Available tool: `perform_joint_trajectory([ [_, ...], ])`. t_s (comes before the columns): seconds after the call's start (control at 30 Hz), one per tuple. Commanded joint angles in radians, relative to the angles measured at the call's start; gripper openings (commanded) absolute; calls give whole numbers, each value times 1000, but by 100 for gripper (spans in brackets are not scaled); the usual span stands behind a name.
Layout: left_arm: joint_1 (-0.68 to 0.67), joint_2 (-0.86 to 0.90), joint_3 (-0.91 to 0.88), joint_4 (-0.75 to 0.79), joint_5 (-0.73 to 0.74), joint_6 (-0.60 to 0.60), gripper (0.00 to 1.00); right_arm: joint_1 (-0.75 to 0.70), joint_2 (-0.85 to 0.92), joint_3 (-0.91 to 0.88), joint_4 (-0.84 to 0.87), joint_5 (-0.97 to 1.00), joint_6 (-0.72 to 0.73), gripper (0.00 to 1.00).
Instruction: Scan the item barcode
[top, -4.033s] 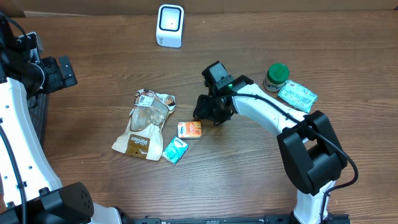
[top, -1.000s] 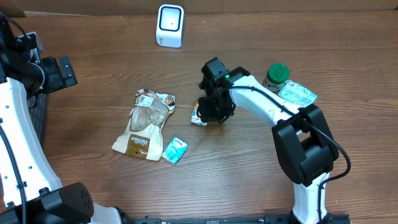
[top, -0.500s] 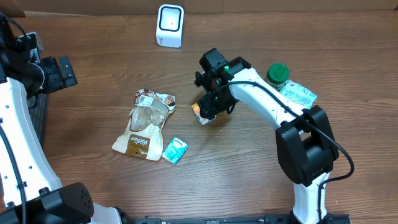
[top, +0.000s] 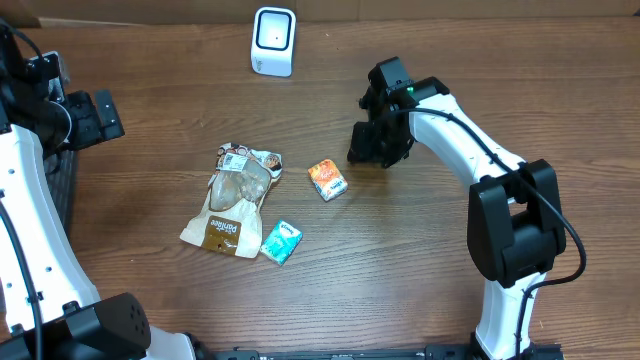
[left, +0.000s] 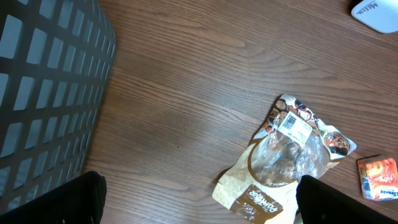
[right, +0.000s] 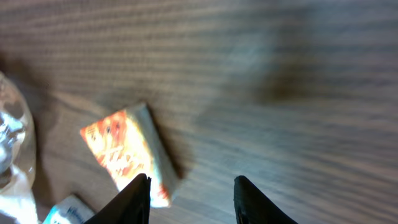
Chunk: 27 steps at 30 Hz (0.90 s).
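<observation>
The small orange box (top: 327, 180) lies on the wooden table, free of any grip; the right wrist view shows it (right: 121, 152) below and left of my fingers. My right gripper (top: 372, 148) (right: 193, 199) hovers up and to the right of the box, open, with only bare wood between the fingers. The white barcode scanner (top: 273, 41) stands at the table's far edge, its corner showing in the left wrist view (left: 376, 12). My left gripper (top: 98, 115) (left: 199, 208) is wide open at the far left, holding nothing.
A brown-and-clear snack pouch (top: 232, 200) (left: 292, 155) and a teal packet (top: 281, 241) lie left of the orange box (left: 378, 177). A black mesh basket (left: 43, 93) stands at the table's left edge under the left arm.
My right gripper has let go of the orange box and moved away up and to the right. The box now rests on the table. The left arm has not moved.
</observation>
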Motion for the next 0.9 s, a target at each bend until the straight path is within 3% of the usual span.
perform_joint_trajectory([
  [0.0, -3, -3, 11, 0, 6, 17, 100, 24, -1, -38, 14, -74, 11, 40],
  [0.23, -3, -3, 11, 0, 6, 17, 100, 36, 0, -116, 93, -143, 20, 40],
  [0.63, -3, -3, 11, 0, 6, 17, 100, 58, 2, -180, 155, -134, 156, 36],
  [0.87, -3, -3, 11, 0, 6, 17, 100, 60, 5, -200, 206, -134, 196, 25],
])
